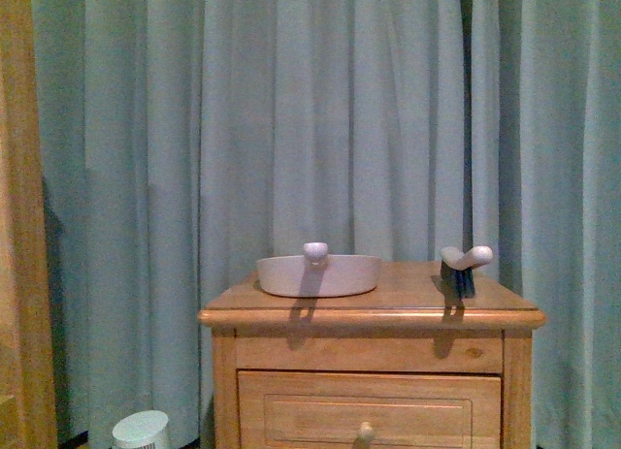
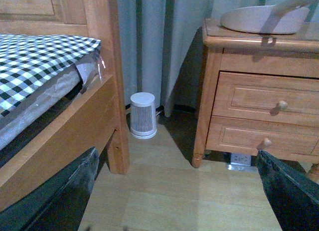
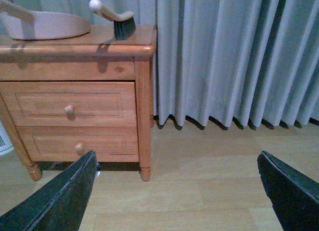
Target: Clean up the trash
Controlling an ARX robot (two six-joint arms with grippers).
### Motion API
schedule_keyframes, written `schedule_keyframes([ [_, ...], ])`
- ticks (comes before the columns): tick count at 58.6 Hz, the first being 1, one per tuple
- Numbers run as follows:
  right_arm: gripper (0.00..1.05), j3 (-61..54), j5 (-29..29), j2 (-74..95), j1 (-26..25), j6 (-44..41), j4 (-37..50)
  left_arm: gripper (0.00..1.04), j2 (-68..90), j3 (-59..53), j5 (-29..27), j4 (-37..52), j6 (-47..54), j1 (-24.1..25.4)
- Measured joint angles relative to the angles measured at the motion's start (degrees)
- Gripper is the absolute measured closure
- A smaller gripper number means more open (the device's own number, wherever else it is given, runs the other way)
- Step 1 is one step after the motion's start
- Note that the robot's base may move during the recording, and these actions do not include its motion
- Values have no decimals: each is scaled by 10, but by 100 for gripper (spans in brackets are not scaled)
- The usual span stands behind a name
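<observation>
No trash shows in any view. A pale pinkish-white dustpan (image 1: 318, 273) lies on top of the wooden nightstand (image 1: 378, 299), with a small hand brush (image 1: 461, 268) to its right. The dustpan (image 2: 264, 19) also shows in the left wrist view, and the dustpan (image 3: 47, 25) and brush (image 3: 117, 19) in the right wrist view. My left gripper (image 2: 177, 196) is open over bare wooden floor, well short of the nightstand. My right gripper (image 3: 177, 196) is open too, low over the floor to the right of the nightstand. Neither arm appears in the front view.
A bed frame (image 2: 75, 126) with a checked cover stands left of the nightstand. A small white ribbed bin (image 2: 143, 115) sits on the floor between them. Blue-grey curtains (image 1: 320, 119) hang behind. The nightstand has two drawers with knobs (image 3: 70, 110).
</observation>
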Motion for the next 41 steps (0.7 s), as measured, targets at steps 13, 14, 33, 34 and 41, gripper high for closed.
schedule_keyframes([
  [13,7,0,0,0,0,0,0,8,0,0,0,0,0,0],
  [14,7,0,0,0,0,0,0,8,0,0,0,0,0,0],
  [33,7,0,0,0,0,0,0,8,0,0,0,0,0,0],
  [34,7,0,0,0,0,0,0,8,0,0,0,0,0,0],
  [41,7,0,0,0,0,0,0,8,0,0,0,0,0,0],
])
